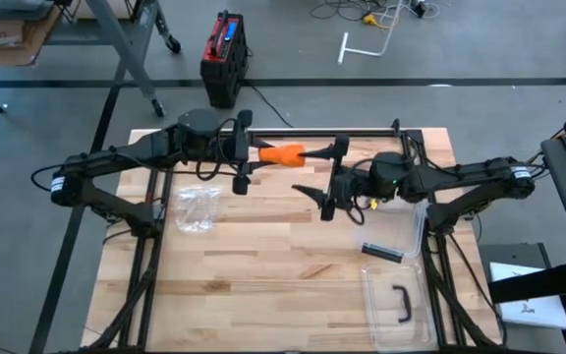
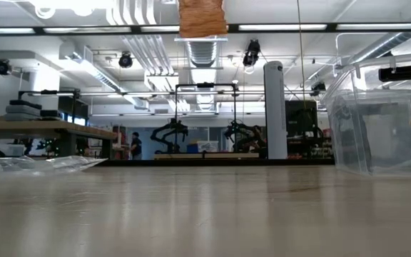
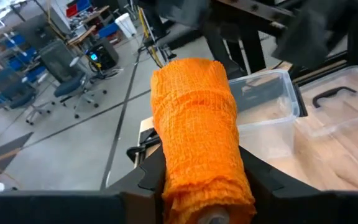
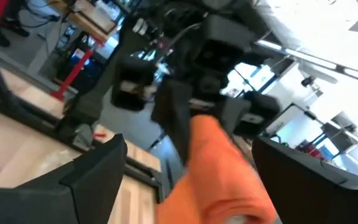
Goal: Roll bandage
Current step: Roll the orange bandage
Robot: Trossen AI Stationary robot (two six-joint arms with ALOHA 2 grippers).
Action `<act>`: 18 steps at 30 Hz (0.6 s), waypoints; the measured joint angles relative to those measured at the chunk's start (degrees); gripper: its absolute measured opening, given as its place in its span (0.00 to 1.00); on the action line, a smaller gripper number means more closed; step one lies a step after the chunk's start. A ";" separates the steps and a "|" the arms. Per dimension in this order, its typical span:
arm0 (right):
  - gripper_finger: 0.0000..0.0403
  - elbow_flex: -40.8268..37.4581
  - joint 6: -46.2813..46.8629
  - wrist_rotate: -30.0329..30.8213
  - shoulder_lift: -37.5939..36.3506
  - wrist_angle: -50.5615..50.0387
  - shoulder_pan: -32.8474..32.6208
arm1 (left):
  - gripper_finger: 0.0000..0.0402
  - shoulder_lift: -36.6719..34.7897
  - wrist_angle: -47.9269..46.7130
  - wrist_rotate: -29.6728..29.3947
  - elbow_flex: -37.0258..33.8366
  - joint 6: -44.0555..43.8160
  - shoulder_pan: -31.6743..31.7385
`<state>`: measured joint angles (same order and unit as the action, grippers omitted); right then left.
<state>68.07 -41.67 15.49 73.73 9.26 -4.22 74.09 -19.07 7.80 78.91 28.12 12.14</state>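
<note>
The left tool (image 1: 259, 154) is pinching the orange bandage roll (image 1: 285, 154) by one end; in the left wrist view its two dark fingers (image 3: 146, 177) press on both sides of the roll (image 3: 199, 134), which sticks out forward from them. The right tool (image 1: 324, 175) stands with its fingers spread wide. One finger is near the free end of the roll and the other points sideways to the left, nearer to the front edge than the roll. In the right wrist view the roll (image 4: 219, 168) lies between these two open fingers (image 4: 92, 171), and they do not close on it.

Both tools meet above the far half of the wooden surface, the left arm coming from the left side and the right arm from the right. The roll is held up in the air, not resting on the wood; in the low view only its lower part (image 2: 201, 18) shows at the top edge.

On the left part of the surface lies a crumpled clear plastic bag (image 1: 195, 208). On the right part stands a clear plastic box (image 1: 411, 231), and a small dark object (image 1: 382, 253) lies at its near side. Nearer to the front edge is a clear lid (image 1: 396, 307) with a dark handle. On the floor behind the surface stands a red and black case (image 1: 224, 57).
</note>
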 joint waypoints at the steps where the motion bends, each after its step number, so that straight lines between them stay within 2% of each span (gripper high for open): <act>1: 0.83 0.44 -0.19 -0.41 0.00 0.00 0.42 | 0.28 -0.01 0.04 -0.01 0.00 0.39 -0.17; 7: 0.81 3.65 2.67 -3.85 1.79 -3.48 4.59 | 0.28 0.28 0.02 0.17 0.00 1.34 -0.64; 13: 0.77 7.61 9.43 -12.28 5.06 -8.13 9.11 | 0.28 0.89 -0.94 0.15 0.00 1.42 -0.72; 18: 0.72 8.31 11.45 -12.98 5.75 -8.85 9.89 | 0.28 0.78 -0.87 0.04 0.00 1.42 -0.72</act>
<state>76.38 -30.23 2.52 79.49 0.41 5.68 74.87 -19.94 7.84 78.91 29.54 11.42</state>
